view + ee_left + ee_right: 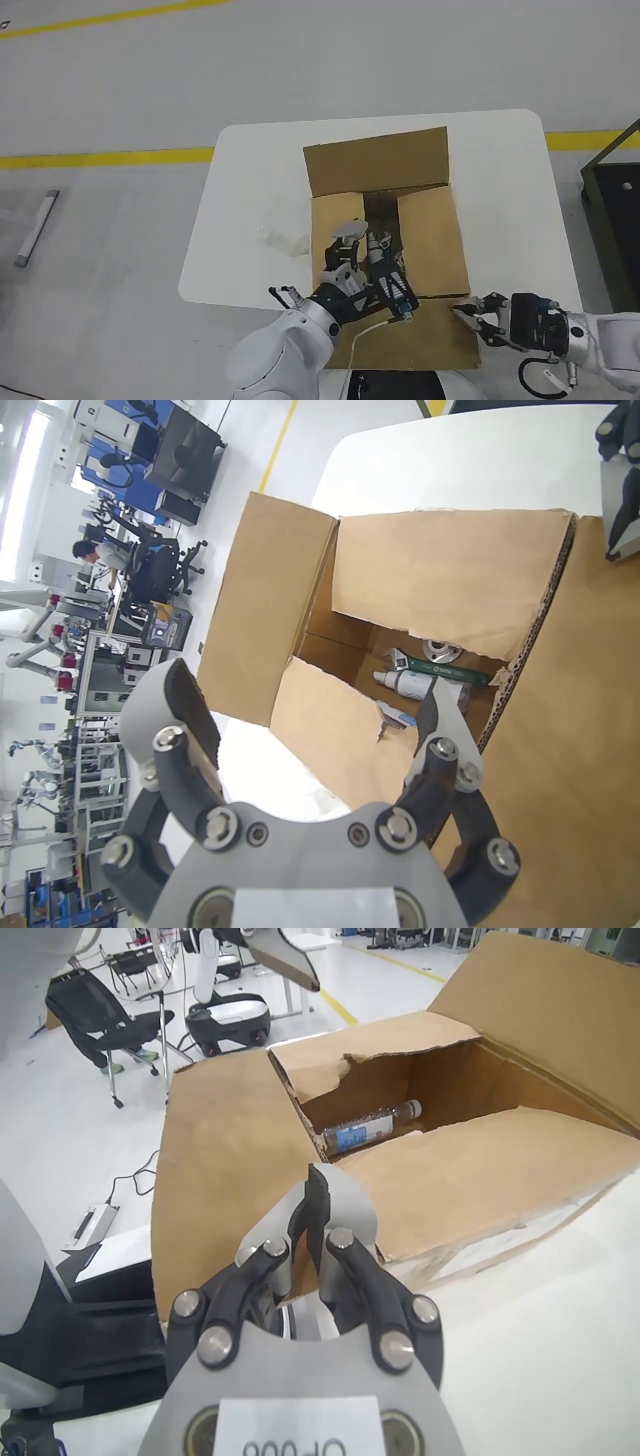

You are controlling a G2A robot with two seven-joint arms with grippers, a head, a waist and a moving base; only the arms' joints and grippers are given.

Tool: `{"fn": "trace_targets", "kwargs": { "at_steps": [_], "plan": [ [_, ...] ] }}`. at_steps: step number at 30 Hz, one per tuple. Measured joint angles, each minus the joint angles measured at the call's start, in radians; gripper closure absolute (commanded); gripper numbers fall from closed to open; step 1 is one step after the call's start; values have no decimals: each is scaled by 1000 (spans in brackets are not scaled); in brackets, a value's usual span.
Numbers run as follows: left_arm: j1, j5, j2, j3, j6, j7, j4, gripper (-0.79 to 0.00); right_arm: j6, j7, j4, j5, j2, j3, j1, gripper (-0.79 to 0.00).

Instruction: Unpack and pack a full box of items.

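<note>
A cardboard box [385, 165] stands on the white table [500, 150], its far flap folded back and its side flaps partly down. My left gripper [310, 705] hangs open over the gap between the side flaps [362, 240]. Inside lie a green-handled wrench [442, 670], a white bottle [407, 682], a metal flange [440, 650] and a clear water bottle [370, 1125]. My right gripper [317, 1188] is at the near flap's right edge [465, 315], shut and empty.
A small crumpled clear wrapper [283, 240] lies on the table left of the box. A dark cabinet [612, 220] stands off the table's right side. Bare table stretches to the right of the box [525, 1328].
</note>
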Motion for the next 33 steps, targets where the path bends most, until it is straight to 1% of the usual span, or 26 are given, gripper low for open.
{"fn": "trace_targets", "kwargs": {
  "at_steps": [9, 11, 14, 16, 19, 21, 23, 25, 27, 33],
  "plan": [
    [18, 9, 3, -6, 28, -16, 4, -785, 35, -7, 1, -55, -1, -32, 11, 0],
    [21, 5, 2, -4, 47, -8, 11, -785, 63, -45, -6, -54, -3, -31, 16, 0],
    [22, 2, 0, -1, 100, 7, 30, -785, 149, -154, -7, -33, -10, 0, 10, 0],
    [22, -1, -2, 2, 132, 18, 46, -785, 239, -233, 7, -9, -17, 34, -10, 0],
    [17, 10, -3, 11, 153, 37, 66, -785, 371, -289, 33, 24, -25, 78, -48, 0],
    [15, 23, -3, 21, 153, 46, 78, -785, 427, -295, 42, 42, -29, 87, -65, 0],
    [15, 35, -2, 33, 153, 54, 91, -785, 462, -282, 62, 28, -32, 79, -73, 0],
    [15, 36, -3, 37, 155, 57, 96, -785, 485, -258, 90, 32, -38, 41, -66, 0],
    [15, 36, -3, 36, 155, 57, 96, -785, 497, -242, 102, 46, -41, 2, -51, 0],
    [15, 36, -3, 36, 155, 57, 96, -785, 509, -205, 117, 19, -51, -100, -7, 0]
  ]
}}
